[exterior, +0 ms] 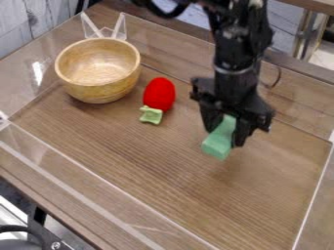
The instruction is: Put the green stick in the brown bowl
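One green stick (pixel 221 138) hangs beneath the end effector (pixel 225 119), its upper end gripped between partly open jaws.

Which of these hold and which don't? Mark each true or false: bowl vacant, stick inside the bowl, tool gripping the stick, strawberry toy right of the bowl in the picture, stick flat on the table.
1. The bowl contains nothing. True.
2. The green stick is inside the bowl. False: it is outside.
3. The tool grips the stick. True.
4. The strawberry toy is right of the bowl in the picture. True.
5. The stick lies flat. False: it hangs tilted.
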